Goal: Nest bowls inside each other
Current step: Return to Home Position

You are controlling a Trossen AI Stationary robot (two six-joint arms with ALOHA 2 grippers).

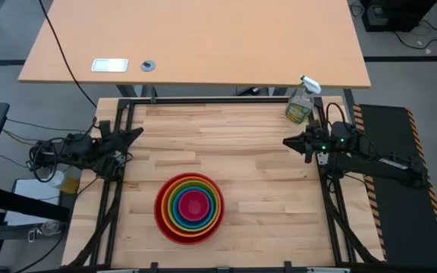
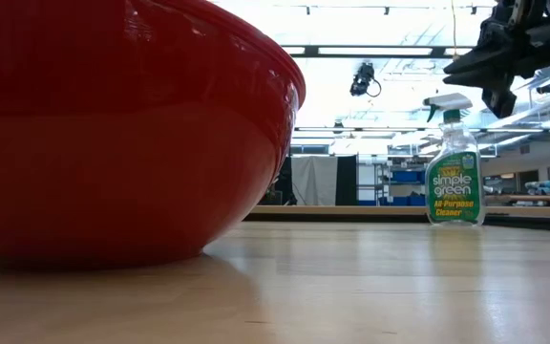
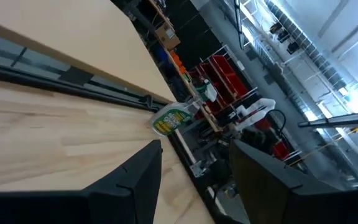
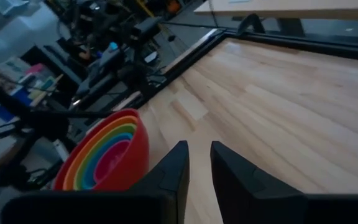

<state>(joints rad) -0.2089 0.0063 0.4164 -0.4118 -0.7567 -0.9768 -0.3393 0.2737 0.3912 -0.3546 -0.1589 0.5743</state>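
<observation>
The bowls [image 1: 190, 206] sit nested as one stack near the table's front middle: red outermost, then orange, yellow, green and blue, with pink innermost. The stack rests on the red bowl's base [image 2: 94, 253]. The right wrist view shows the same stack [image 4: 104, 155]. My left gripper [image 1: 137, 133] hovers at the table's left edge, pointing level toward the right, open and empty [image 3: 194, 146]. My right gripper [image 1: 288, 141] hovers at the right edge, pointing left and slightly down. Its fingers stand a narrow gap apart with nothing between them [image 4: 199, 146]. Neither gripper is close to the bowls.
A clear spray bottle [image 1: 300, 105] with a green label [image 2: 454, 172] stands at the table's far right corner, just behind my right gripper. Black frame rails [image 1: 116, 189] run along the table's sides and back. A light wooden desk [image 1: 203, 45] stands beyond the far edge.
</observation>
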